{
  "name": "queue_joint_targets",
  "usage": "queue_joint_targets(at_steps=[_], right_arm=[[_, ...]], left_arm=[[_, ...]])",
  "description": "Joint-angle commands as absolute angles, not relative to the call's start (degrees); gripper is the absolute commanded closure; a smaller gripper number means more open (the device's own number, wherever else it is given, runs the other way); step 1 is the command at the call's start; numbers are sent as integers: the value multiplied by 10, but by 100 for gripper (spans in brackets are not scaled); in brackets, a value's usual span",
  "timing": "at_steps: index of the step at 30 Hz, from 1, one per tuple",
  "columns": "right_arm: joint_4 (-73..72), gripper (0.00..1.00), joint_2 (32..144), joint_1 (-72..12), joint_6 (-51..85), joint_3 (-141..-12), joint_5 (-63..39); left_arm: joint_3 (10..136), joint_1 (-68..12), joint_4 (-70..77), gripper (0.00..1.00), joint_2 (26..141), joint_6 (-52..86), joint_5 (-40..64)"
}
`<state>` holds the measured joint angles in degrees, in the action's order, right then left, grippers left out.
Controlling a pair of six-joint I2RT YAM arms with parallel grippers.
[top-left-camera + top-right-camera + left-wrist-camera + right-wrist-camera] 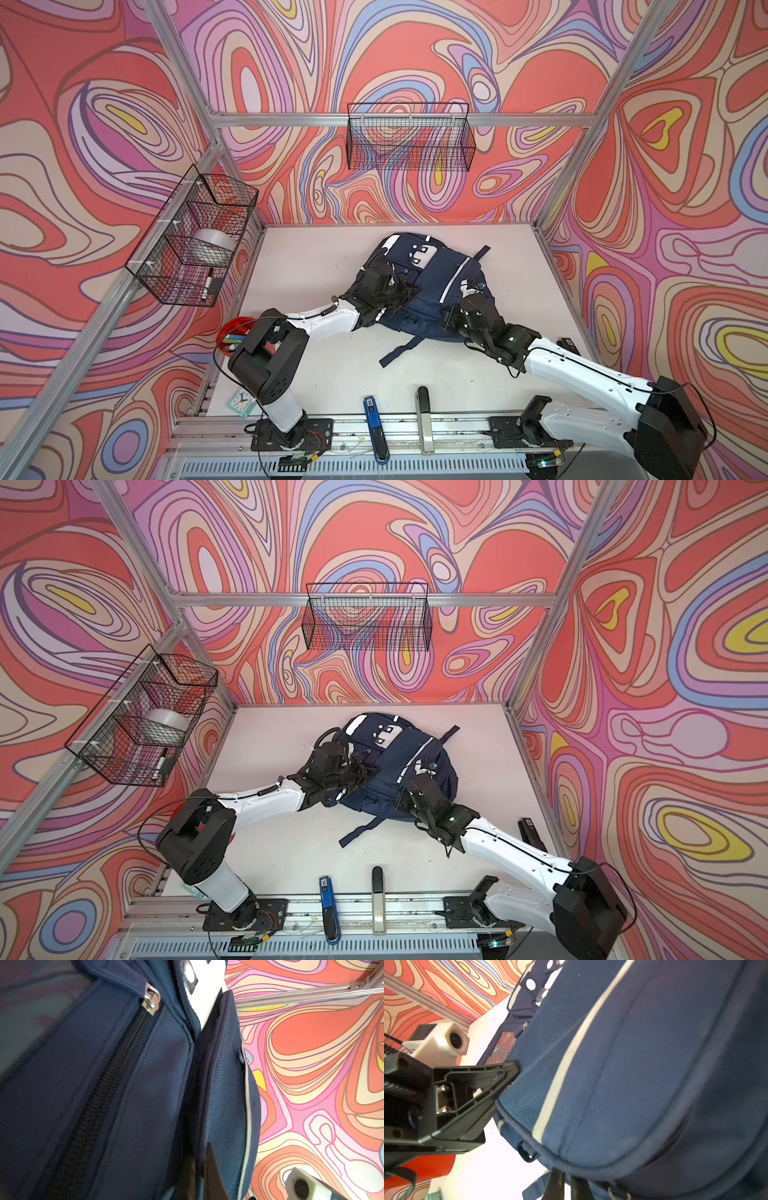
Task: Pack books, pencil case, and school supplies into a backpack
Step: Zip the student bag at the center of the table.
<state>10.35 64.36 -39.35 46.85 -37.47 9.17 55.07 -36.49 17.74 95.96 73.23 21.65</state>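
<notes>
Far left, a wire basket (195, 245) on the wall carries a roll of tape (214, 245) and a marker (208, 284). Below it, a red cup of markers (232, 334) peeks out behind the left arm's elbow, and a small teal clock (239, 405) sits at the table's near left corner.

Now the left gripper (511, 1075): jaws pinched together, nipping a fold of navy fabric on the backpack (432, 270), near a white stripe. The backpack lies flat, front up, mid-table on the white table (316, 257), towards the back wall, one strap trailing forward. At the near edge, a blue stapler (374, 424).

Over to the right gripper (564, 1176): jaws closed, tips against the bag's right side. What they've caught, if anything, I can't tell. Far right, a small black object (528, 831) lies by the frame.
</notes>
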Motion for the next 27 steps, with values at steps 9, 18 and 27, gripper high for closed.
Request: queue_joint_targets(at_steps=[9, 18, 27], right_arm=[[201, 100, 683, -273, 369, -436, -31], [302, 100, 695, -234, 278, -485, -48], [355, 100, 720, -216, 226, -529, -24]], left_arm=[[517, -347, 194, 100, 936, 719, 226], [511, -336, 194, 100, 933, 715, 225], [511, -333, 192, 100, 934, 712, 223]])
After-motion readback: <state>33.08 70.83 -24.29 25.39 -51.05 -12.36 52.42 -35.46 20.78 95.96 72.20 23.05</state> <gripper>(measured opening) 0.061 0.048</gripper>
